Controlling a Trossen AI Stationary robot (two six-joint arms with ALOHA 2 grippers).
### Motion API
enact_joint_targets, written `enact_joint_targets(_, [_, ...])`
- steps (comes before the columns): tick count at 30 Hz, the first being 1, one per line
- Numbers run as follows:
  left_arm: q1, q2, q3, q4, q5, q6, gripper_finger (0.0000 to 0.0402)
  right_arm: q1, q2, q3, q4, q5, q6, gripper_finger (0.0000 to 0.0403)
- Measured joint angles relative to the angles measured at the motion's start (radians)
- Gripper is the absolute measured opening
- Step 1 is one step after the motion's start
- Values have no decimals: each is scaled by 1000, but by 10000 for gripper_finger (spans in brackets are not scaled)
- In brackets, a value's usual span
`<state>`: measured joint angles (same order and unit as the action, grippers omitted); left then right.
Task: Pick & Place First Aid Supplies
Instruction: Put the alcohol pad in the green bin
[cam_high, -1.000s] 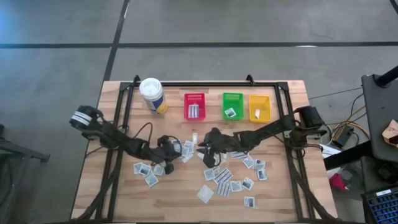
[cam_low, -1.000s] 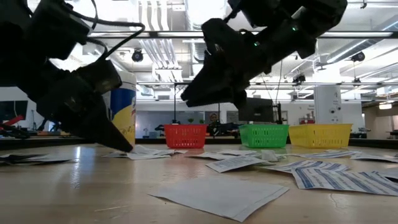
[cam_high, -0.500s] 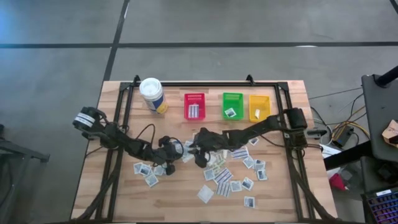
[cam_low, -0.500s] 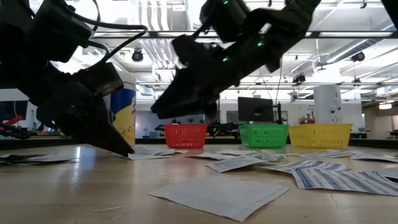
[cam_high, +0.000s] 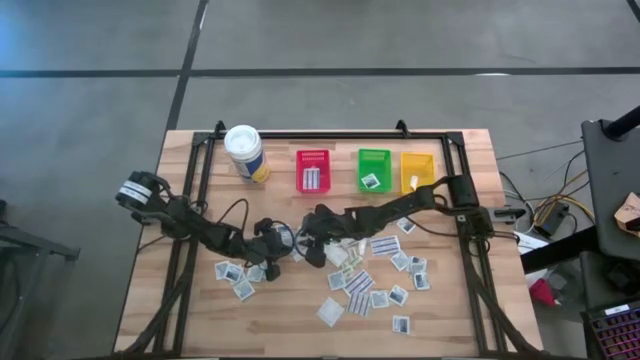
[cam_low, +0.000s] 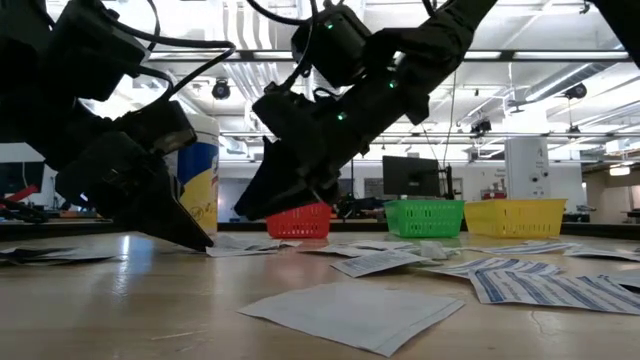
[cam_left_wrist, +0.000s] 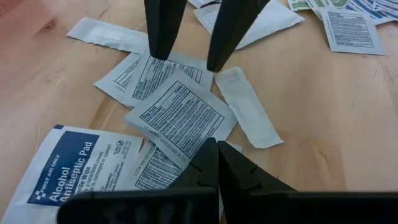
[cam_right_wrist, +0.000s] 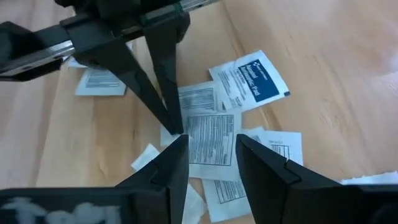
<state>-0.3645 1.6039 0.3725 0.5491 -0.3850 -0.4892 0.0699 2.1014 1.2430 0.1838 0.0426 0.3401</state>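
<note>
Several first aid supplies, small white packets (cam_high: 362, 283), lie scattered on the wooden table (cam_high: 200, 320); a few overlap mid-table. My left gripper (cam_high: 283, 240) is shut, its tips down on a text-printed packet (cam_left_wrist: 180, 118) of that overlapping heap. My right gripper (cam_right_wrist: 210, 142) is open and hangs just above the same heap, facing the left one, one finger on either side of the printed packet (cam_right_wrist: 208, 140). In the low view its tips (cam_low: 245, 213) show clear of the table. My left gripper presses its shut fingertips (cam_left_wrist: 211, 152) down on the printed packet near one edge (cam_left_wrist: 200, 138). The fingers slant down from the table's left side. The packet lies flat on the other packets and the table.
At the far edge stand a red bin (cam_high: 313, 170), a green bin (cam_high: 374, 169) and a yellow bin (cam_high: 417, 172), with a white canister (cam_high: 245, 152) to their left. More packets lie at the near left (cam_high: 236, 278) and right (cam_high: 405, 262).
My right gripper has moved toward the table's left edge and down, closing in on the left gripper and the heap of packets under it. It has stayed open. The packets have kept their places.
</note>
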Motion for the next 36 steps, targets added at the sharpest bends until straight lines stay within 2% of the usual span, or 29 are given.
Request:
enact_joint_targets(11, [0,0,0,-1,1,0,0,-23,11,7,17,-2,25,134])
enact_joint_targets(16, [0,0,0,-2,1,0,0,-43,32,6,23,-62,75,135])
enact_joint_targets(27, [0,0,0,-2,1,1,0,-58,41,11,22,-76,181,133])
enact_joint_targets(32, [0,0,0,-2,1,19,0,-77,49,9,-3,-158,270,132])
enact_joint_targets(36, [2,0,0,-1,-5,37,0,-78,54,10,-2,-180,313,125])
